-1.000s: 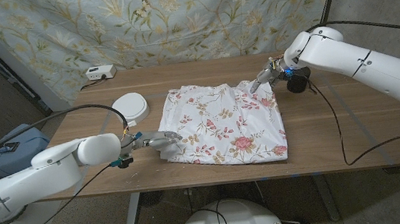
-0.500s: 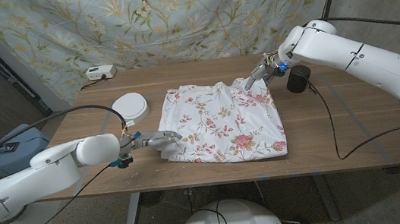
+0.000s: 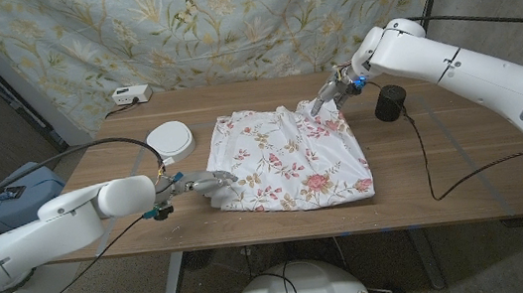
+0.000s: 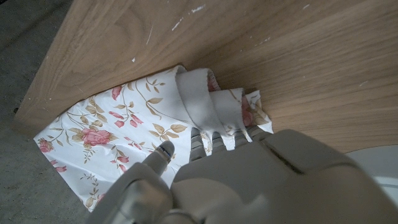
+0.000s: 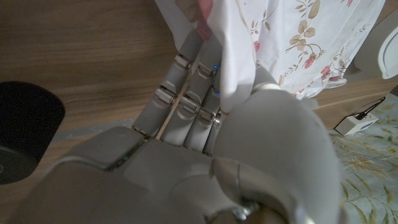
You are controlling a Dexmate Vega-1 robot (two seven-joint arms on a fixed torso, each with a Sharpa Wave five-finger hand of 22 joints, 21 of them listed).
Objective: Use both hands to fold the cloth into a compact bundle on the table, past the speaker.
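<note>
- Both hands on cloth [image 3: 288, 156], spread floral sheet mid-bench [image 3: 132, 232].
- Left hand [image 3: 198, 183] open at near-left corner; fabric wrapped over fingers [image 4: 205, 112] in left wrist view.
- Right hand [image 3: 328, 98] pinching far-right corner, lifted slightly off wood; fabric draped over fingers [image 5: 189, 81] in right wrist view.
- Black speaker [image 3: 389, 103] just right of cloth, apart from it.
- White round disc [image 3: 170, 138] left of cloth; small white box [image 3: 131, 95] at far-left edge.

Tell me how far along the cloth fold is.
Early. Done: the right hand has a hold. The right hand grips the white floral cloth's far corner beside the black cylindrical speaker; the left hand is open at its near-left corner. Left: the cloth lies mostly spread, no compact bundle yet.
</note>
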